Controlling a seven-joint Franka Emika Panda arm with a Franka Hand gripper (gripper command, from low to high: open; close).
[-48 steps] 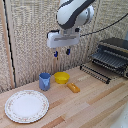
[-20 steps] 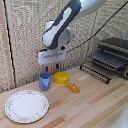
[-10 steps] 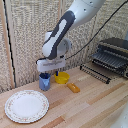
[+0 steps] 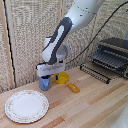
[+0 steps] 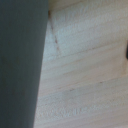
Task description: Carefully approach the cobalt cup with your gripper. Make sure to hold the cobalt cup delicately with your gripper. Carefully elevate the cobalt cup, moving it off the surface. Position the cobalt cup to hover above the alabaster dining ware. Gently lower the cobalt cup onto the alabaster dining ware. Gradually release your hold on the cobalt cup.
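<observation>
Robot hand lowered over the blue cup on the wooden desk.

The gripper (image 4: 46, 76) sat right on top of the cup (image 4: 45, 83), which stood on the desk (image 4: 85, 107); its fingers were not yet closed on the cup. The white plate (image 4: 26, 105) lay nearer, to the exterior view's left of the cup. A yellow bowl (image 4: 62, 77) sat just right of the cup. The wrist view showed only blurred wood and a dark surface.
</observation>
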